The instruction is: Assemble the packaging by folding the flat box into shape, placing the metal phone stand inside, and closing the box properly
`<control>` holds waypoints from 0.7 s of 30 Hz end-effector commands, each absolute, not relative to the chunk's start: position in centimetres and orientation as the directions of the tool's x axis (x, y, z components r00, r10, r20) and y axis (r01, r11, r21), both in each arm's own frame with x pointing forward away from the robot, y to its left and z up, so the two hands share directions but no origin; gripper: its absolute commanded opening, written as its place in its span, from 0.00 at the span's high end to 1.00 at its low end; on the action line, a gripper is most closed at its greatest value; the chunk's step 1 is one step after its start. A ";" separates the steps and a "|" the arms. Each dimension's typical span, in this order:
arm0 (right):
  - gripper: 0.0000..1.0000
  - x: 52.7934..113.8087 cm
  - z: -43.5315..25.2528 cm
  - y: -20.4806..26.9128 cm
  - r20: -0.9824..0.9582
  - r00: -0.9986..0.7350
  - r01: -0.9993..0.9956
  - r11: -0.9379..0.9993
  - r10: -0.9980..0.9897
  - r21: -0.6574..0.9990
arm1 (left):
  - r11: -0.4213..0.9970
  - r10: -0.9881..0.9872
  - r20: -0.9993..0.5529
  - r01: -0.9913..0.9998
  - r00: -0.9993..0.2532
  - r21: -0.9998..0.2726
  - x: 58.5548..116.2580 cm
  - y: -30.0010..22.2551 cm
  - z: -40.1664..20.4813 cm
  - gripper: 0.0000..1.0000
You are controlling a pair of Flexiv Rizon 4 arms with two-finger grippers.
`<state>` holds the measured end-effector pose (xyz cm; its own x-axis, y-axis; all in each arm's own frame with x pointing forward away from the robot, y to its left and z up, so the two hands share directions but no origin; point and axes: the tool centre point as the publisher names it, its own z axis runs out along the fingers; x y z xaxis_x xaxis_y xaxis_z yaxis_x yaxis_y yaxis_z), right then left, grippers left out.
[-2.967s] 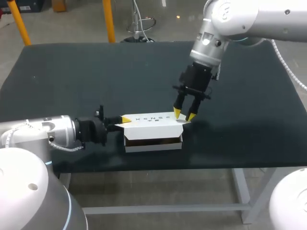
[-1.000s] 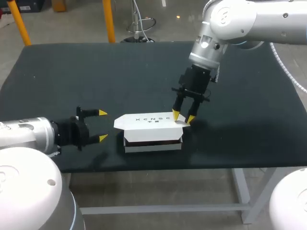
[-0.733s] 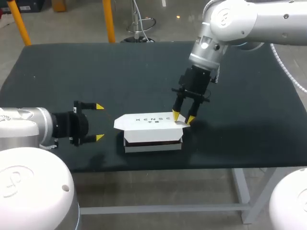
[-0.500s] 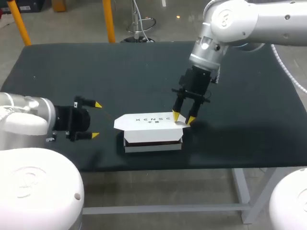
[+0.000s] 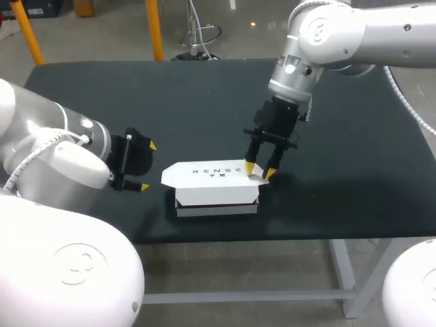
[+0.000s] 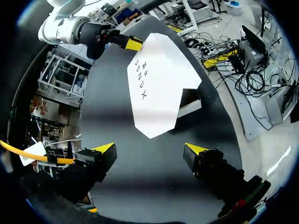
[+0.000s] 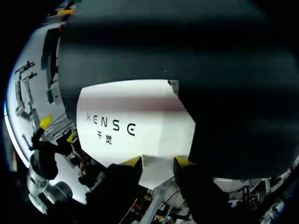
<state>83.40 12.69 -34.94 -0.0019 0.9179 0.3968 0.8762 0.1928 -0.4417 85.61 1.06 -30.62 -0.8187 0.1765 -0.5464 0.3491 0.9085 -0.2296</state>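
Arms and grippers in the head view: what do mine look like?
The left arm and right arm are glossy white with rounded, bulbous joints. The left gripper and right gripper are black, each with two slim fingers ending in bright yellow tips. A white cable loops beside the left arm; a ribbed white hose runs along the right.

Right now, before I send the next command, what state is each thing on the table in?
box: formed, not tucked shut, dark gap along the front.
lid: laid over the top, not tucked in.
left gripper: open, clear of the box, holding nothing.
right gripper: part shut, tips down at the end flap.
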 end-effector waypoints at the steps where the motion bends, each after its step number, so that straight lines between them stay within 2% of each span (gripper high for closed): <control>1: 0.52 83.5 -35.2 12.8 0.395 0.000 0.875 0.191 0.919 -0.445 | 0.825 0.233 -0.296 0.349 -0.926 -0.445 86.5 2.2 -29.1 0.00; 4: 0.52 83.5 -35.2 12.8 0.392 0.001 0.875 0.189 0.920 -0.446 | 0.835 0.225 -0.222 0.305 -0.949 -0.457 86.8 2.1 -28.8 0.00; 9: 0.52 83.5 -35.3 12.7 0.388 0.005 0.876 0.183 0.922 -0.446 | 0.878 0.046 0.041 0.021 -0.998 -0.478 88.4 1.8 -27.5 0.00; 10: 0.52 83.4 -35.3 12.6 0.387 0.006 0.877 0.181 0.922 -0.446 | 0.913 -0.117 0.017 -0.114 -0.993 -0.392 88.8 1.6 -27.2 0.00; 21: 0.53 83.2 -35.1 12.5 0.386 0.013 0.881 0.172 0.922 -0.441 | 0.913 -0.117 0.017 -0.114 -0.993 -0.392 88.8 1.6 -27.2 0.00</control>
<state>83.44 12.52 -35.18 0.0130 0.9221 0.3866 0.8788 0.1739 -0.4443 88.48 2.04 -27.78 -0.9469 -0.2318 -0.2227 -0.0892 0.8550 -0.5108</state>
